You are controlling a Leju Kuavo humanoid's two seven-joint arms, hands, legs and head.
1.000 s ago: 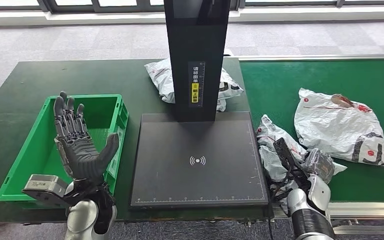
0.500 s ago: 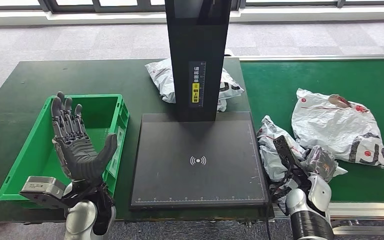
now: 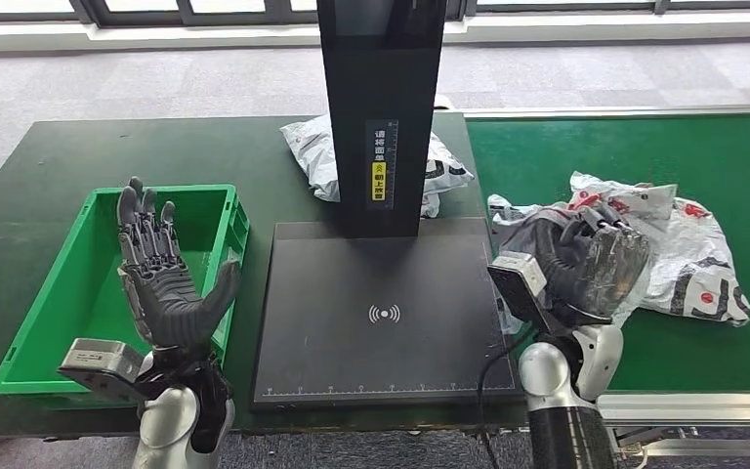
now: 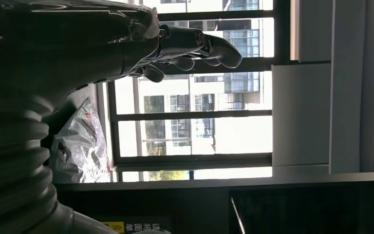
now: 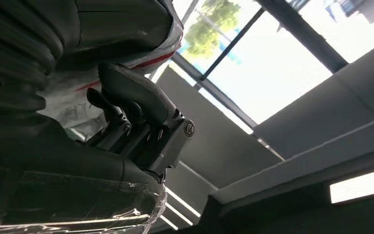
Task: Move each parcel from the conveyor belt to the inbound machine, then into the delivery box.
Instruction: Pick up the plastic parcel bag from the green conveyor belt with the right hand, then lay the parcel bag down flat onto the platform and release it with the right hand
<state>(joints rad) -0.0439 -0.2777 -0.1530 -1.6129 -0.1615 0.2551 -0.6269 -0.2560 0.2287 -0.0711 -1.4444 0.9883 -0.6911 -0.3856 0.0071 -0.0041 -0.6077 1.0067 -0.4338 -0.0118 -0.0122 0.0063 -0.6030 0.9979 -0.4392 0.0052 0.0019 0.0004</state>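
Note:
My right hand (image 3: pixel 586 259) is raised at the conveyor's near left corner and grips a crumpled white parcel (image 3: pixel 510 209), lifted off the belt. In the right wrist view the dark fingers (image 5: pixel 141 112) curl around the white, red-marked wrap (image 5: pixel 170 41). A larger white parcel (image 3: pixel 705 278) lies on the green conveyor belt (image 3: pixel 586 147) just right of that hand. The black scanning plate (image 3: pixel 386 313) of the inbound machine sits left of the hand. My left hand (image 3: pixel 161 283) stands open, palm up, over the near right part of the green delivery box (image 3: pixel 59 293).
The machine's black column (image 3: pixel 381 98) rises behind the plate, with a third white parcel (image 3: pixel 317 151) lying behind it on the dark table (image 3: pixel 156 147). The same parcel (image 4: pixel 80 141) appears in the left wrist view. A metal rail (image 3: pixel 693 405) edges the conveyor's front.
My right hand has closed on the small parcel, lifted it off the belt and swung up and back. The large parcel shifted slightly. The left hand stayed raised and open.

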